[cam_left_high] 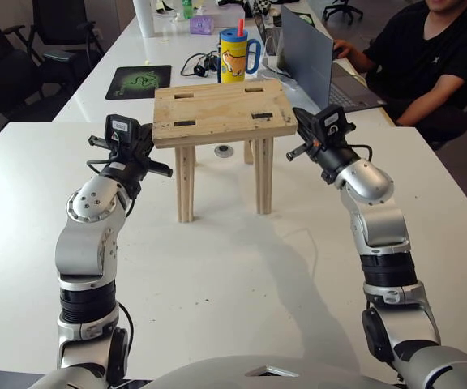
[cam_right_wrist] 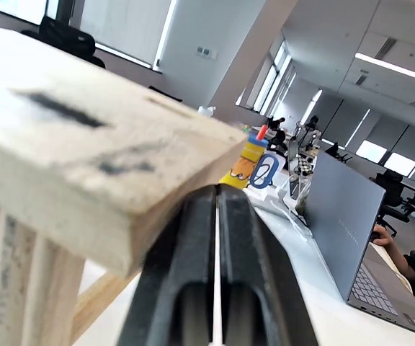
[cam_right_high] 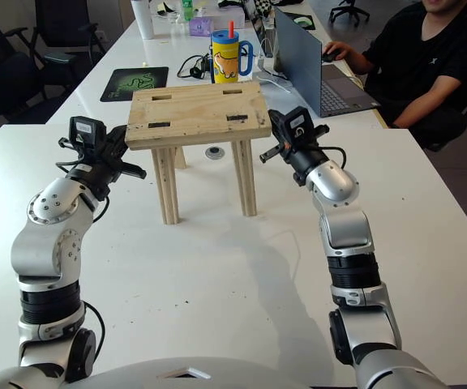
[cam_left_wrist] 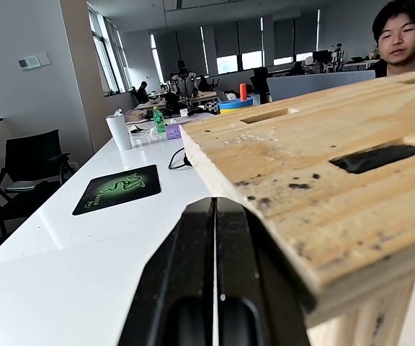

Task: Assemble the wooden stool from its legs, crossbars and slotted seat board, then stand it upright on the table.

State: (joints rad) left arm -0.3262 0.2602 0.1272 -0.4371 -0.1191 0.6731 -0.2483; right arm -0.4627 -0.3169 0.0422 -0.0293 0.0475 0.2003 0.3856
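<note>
The wooden stool stands upright on the white table [cam_left_high: 217,267], its slotted seat board [cam_left_high: 221,109] resting on pale legs [cam_left_high: 185,182]. My left gripper [cam_left_high: 147,146] sits at the seat's left edge, fingers [cam_left_wrist: 215,238] pressed together with nothing between them, their tips against the board's left side face. At the seat's right edge is my right gripper [cam_left_high: 297,120], also shut and empty, its fingers [cam_right_wrist: 215,238] lying against the board's right side face.
Behind the stool are a yellow and blue mug [cam_left_high: 233,55], a black mouse pad [cam_left_high: 139,81], cables and an open laptop [cam_left_high: 310,49] used by a seated person. A small round part [cam_left_high: 224,151] lies on the table under the stool.
</note>
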